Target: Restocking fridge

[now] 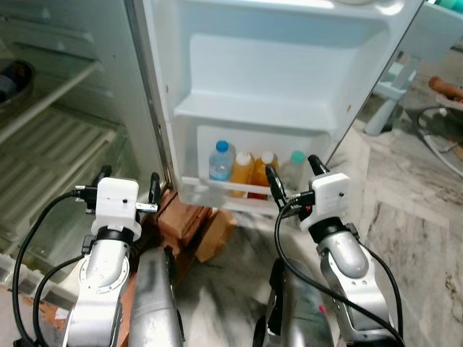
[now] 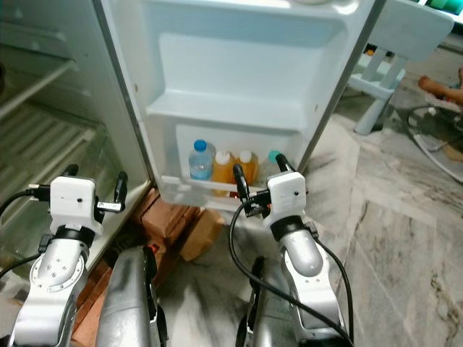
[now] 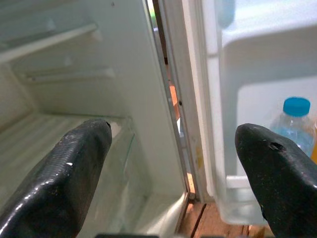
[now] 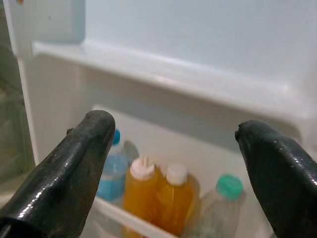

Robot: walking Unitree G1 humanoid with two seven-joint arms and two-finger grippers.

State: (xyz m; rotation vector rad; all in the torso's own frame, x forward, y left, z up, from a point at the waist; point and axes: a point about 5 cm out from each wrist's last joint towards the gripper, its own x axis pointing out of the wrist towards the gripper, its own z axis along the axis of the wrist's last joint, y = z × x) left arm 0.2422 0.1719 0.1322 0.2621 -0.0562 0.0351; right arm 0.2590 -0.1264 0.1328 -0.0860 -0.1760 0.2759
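Note:
The fridge door [image 1: 275,65] stands open in front of me. Its bottom rack [image 1: 217,189] holds a blue-capped water bottle [image 1: 221,163], two orange juice bottles [image 1: 242,170] [image 4: 173,196], and a clear teal-capped bottle [image 1: 294,170]. My right gripper [image 1: 293,168] is raised just in front of that rack, open and empty, facing the bottles [image 4: 174,125]. My left gripper [image 1: 128,177] is open and empty too. It is raised by the hinge edge between the door and the fridge body [image 3: 173,131], with the water bottle [image 3: 294,126] off to its side.
The fridge interior [image 1: 51,94] on the left has glass shelves, a glass-covered drawer [image 1: 58,159] and a dark bowl [image 1: 11,76]. Reddish bricks [image 1: 192,224] lie under the fridge. On the marble floor at right stand a white stool [image 1: 391,87] and cables [image 1: 434,137].

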